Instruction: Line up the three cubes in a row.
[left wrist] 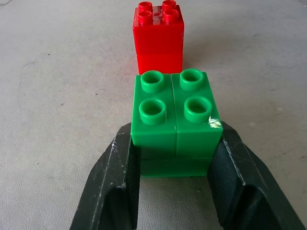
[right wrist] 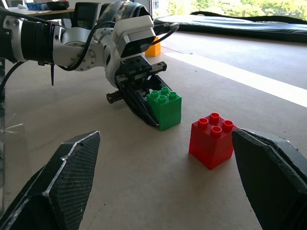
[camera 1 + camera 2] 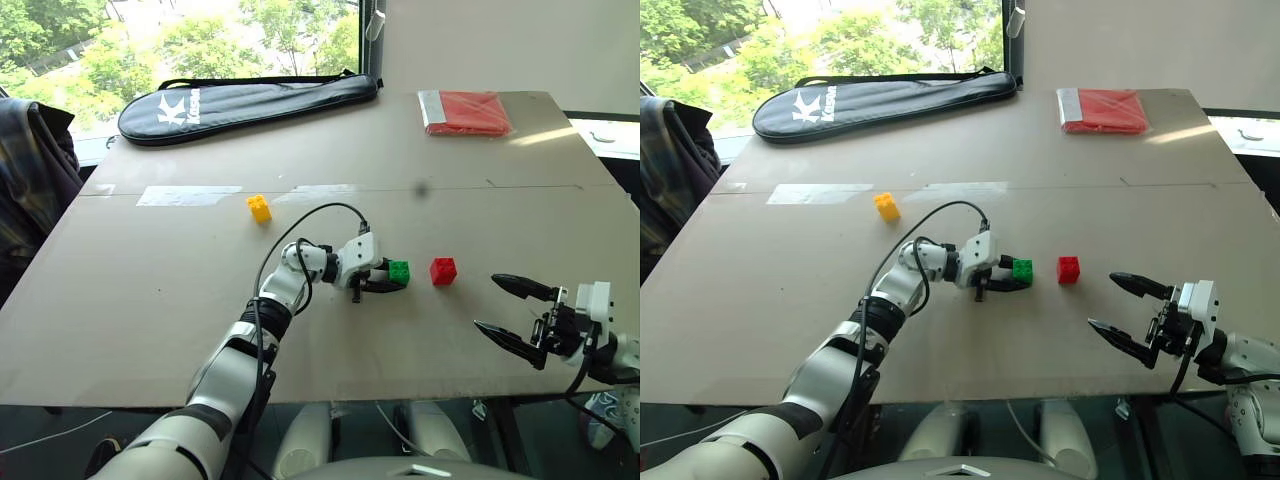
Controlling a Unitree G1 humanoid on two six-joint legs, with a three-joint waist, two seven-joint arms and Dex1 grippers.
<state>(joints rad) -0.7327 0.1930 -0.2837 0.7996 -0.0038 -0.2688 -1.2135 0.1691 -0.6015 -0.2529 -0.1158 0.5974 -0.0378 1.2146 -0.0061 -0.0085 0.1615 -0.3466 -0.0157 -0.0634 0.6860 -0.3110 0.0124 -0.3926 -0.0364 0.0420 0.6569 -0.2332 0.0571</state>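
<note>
The left claw (image 3: 392, 279) was clamped on the green studded plastic cube (image 3: 399, 270), beside the red studded plastic cube (image 3: 443, 271); the right claw (image 3: 503, 312) stood apart.

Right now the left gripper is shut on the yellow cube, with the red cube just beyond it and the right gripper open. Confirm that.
Wrong cube. The left gripper is shut on the green cube, as the left wrist view shows; the yellow cube sits apart, farther back on the table. The rest holds: the red cube stands just beyond it, and the right gripper is open.
</note>
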